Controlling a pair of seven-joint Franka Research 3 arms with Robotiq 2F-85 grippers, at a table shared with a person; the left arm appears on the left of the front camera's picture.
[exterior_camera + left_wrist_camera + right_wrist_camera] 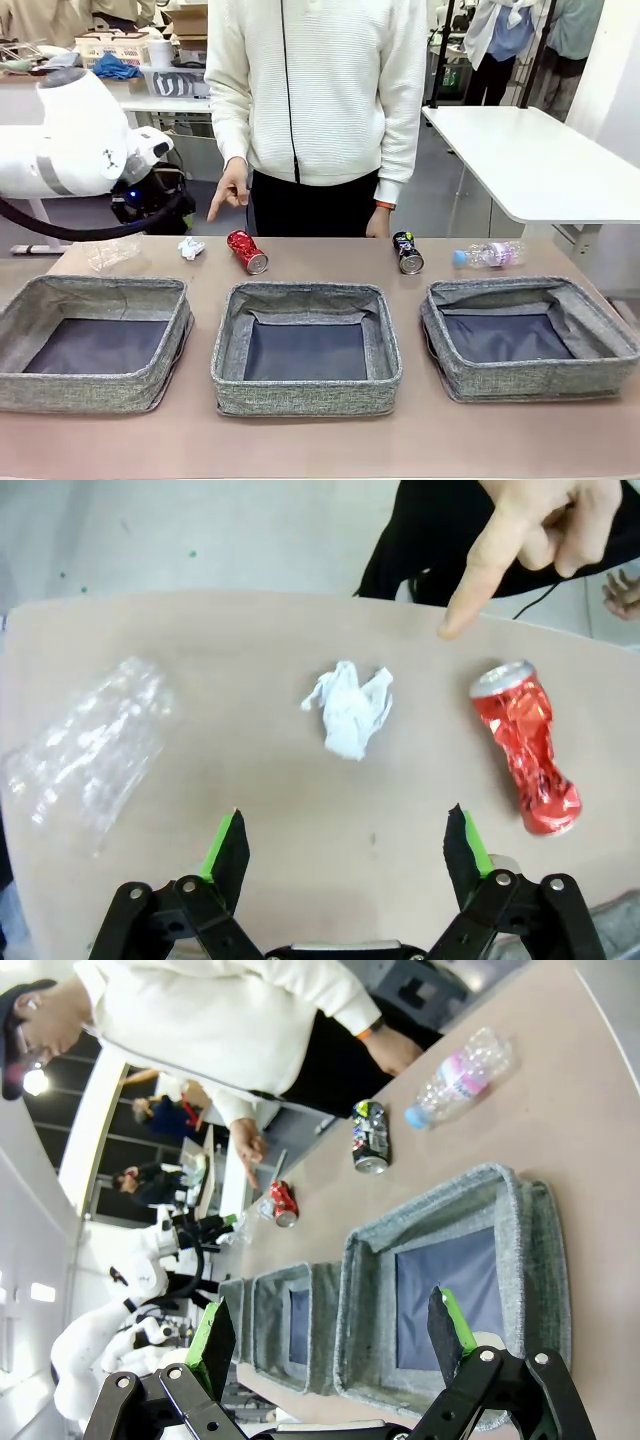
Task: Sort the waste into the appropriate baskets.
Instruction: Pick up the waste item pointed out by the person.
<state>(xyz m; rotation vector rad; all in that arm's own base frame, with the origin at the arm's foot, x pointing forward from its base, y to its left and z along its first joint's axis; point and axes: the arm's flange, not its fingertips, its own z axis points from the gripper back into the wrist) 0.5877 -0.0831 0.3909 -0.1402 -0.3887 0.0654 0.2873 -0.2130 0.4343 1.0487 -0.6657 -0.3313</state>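
**Hovering wide open over the paper ball**

We've got the left gripper (347, 820) above the left end of the table (250, 620), its jaws spread wide with nothing between them. Dead ahead lies the paper ball (348, 712) on bare tabletop, clear of everything else. On one side of it sits the crushed bottle (85, 745). On the other is the red can (525, 750), lying on its side with its top towards the person. The person's hand (535, 530) is at the far edge, its finger (470, 590) pointing down between ball and can, nearer the can.

Over on the right, the right gripper (330, 1305) is just as wide and just as empty, held off to the right of the right basket (530, 285). Past that basket, the dark can (407, 252) and the small bottle (488, 255) lie on their sides. The left basket (90, 288) and middle basket (300, 292) are bare too, so by our reckoning nothing is sorted yet.

We expect the ball to weigh next to nothing and squash under the pads. We'd close low across its bulky middle, because a loose flap could pull free. The can looks thin, dented and smooth, so it is likely to roll, and we'd take it across its pinched waist. The bottle should be springy and slick, with edges that are hard to read, so we'd squeeze it across its flattened width.
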